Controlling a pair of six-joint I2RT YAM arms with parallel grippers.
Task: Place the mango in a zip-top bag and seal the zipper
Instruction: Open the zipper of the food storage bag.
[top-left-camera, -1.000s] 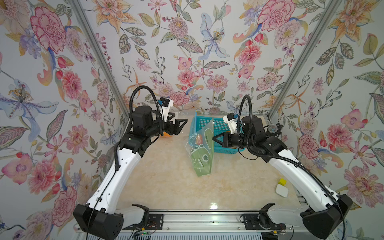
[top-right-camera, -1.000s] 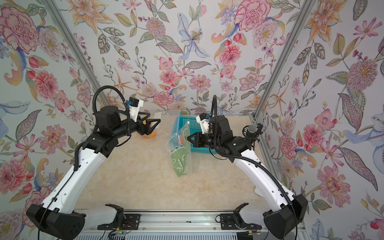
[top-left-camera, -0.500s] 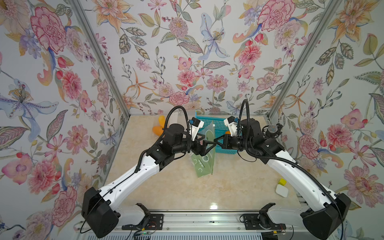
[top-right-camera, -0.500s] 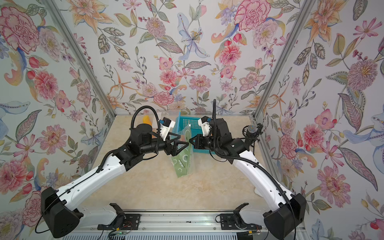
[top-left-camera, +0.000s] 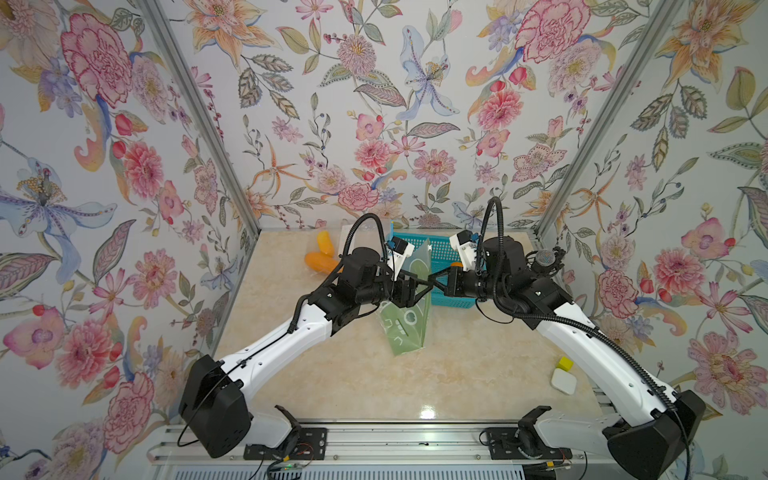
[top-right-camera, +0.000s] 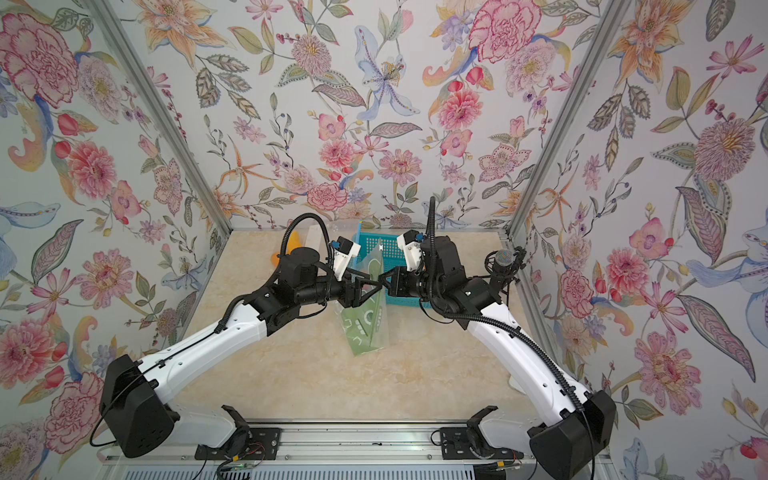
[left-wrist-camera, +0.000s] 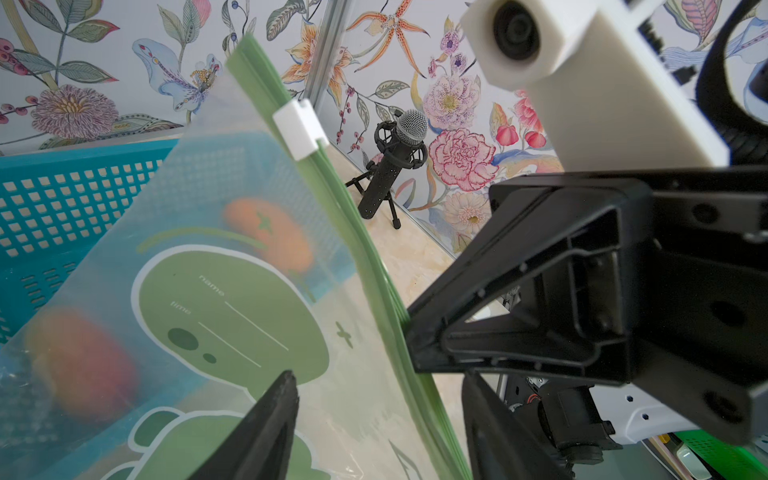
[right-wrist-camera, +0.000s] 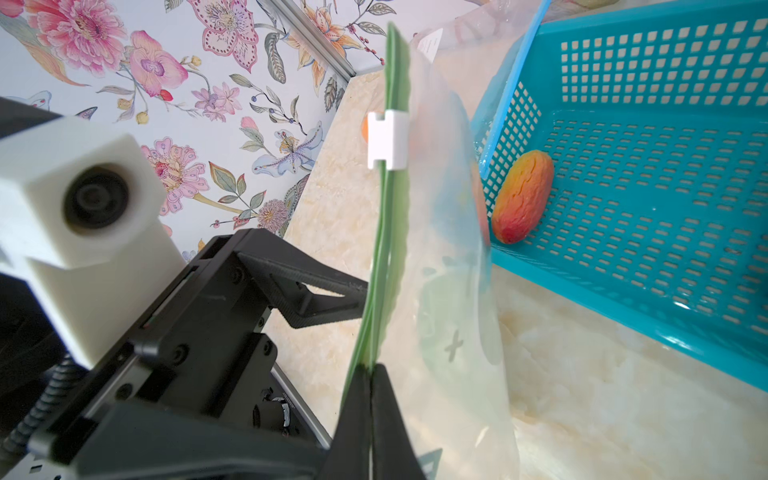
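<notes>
right gripper (right-wrist-camera: 370, 376) clamps edge of zip-top bag (right-wrist-camera: 449, 291); left gripper (left-wrist-camera: 378, 386) open astride it.

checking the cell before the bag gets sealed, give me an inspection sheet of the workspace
surface: beige marble-look tabletop
job's things: green zip-top bag held upright, white slider on its zipper; one mango and one orange fruit in the blue basket; two orange fruits on the table at back left
clutter: white pad, yellow block, microphone on a stand
grippers: right gripper shut on the bag's zipper edge; left gripper open, astride that edge
cables: black loops arch over both wrists
surroundings: floral walls on three sides
</notes>
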